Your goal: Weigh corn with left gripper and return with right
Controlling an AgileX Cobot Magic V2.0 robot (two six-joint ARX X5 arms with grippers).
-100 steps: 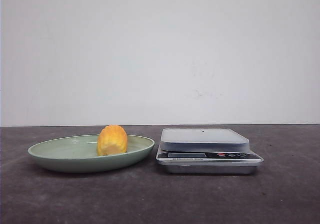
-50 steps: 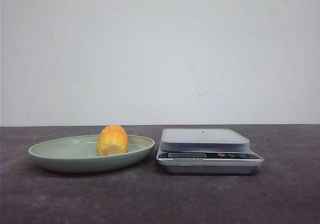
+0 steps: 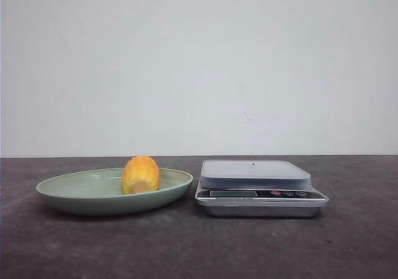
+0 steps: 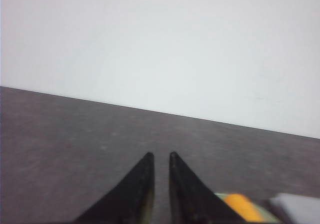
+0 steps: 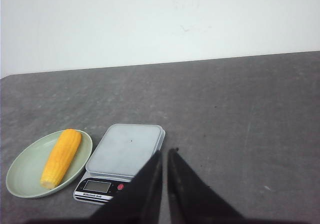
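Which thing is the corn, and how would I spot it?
Look at the dark table, then the green dish left of the silver scale. The corn lies in that dish: a yellow-orange cob, the only brightly colored thing there.

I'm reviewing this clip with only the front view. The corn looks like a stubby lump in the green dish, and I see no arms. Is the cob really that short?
Observer: No. The right wrist view shows the corn as a long cob lying flat in the dish; you are seeing it end-on.
Operator: Where is the right gripper?
Observer: The right gripper is raised, looking down on the scale, fingers nearly together and empty.
Operator: And the left?
Observer: The left gripper is also closed and empty, not yet at the corn.
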